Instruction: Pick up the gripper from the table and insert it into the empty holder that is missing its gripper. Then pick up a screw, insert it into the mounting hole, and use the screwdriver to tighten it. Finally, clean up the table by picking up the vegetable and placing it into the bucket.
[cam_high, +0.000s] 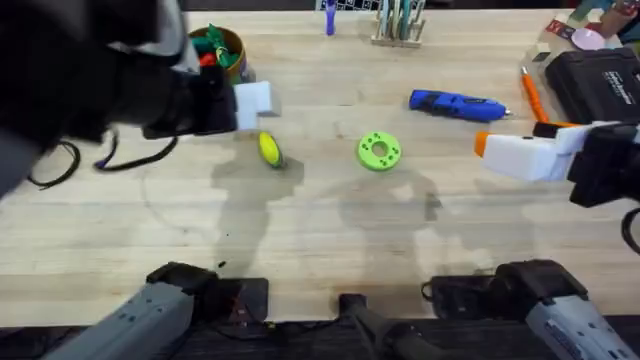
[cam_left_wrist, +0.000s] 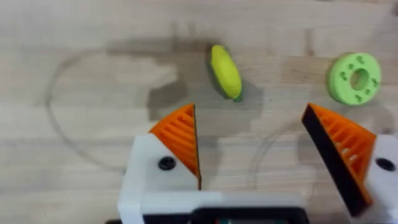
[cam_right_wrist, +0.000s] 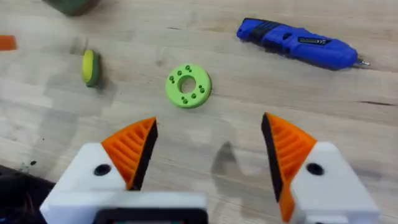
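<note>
Corn cob (cam_high: 270, 149) lies on the wooden surface (cam_high: 320, 240), left of centre, yellow with a green end, free of both pincers. In the left wrist view the corn (cam_left_wrist: 226, 71) sits just beyond the left pincer (cam_left_wrist: 261, 149), slightly tilted, not touching either pad.

Bucket (cam_high: 221, 50) stands at the far left, brown rim, red and green toys inside; well apart from the corn, partly hidden by the left arm.

Green ring (cam_high: 379, 151) with small holes lies flat to the right of the corn, near mid-surface. Blue screwdriver (cam_high: 455, 103) lies on its side farther right and farther back, tip pointing right. Thin orange-handled tool (cam_high: 530, 92) lies at the far right, next to a black case (cam_high: 597, 85).

Left pincer: wide open, orange ribbed pads (cam_left_wrist: 180, 134) well apart, nothing between them, hovering above the surface near the corn.

Right pincer (cam_right_wrist: 208, 155): also wide open, empty, orange pads (cam_right_wrist: 132, 149) spread; in the overhead view it hangs at the right edge (cam_high: 500, 150), pointing left toward the ring. The ring (cam_right_wrist: 188, 86) and screwdriver (cam_right_wrist: 298, 45) both lie beyond it.
</note>
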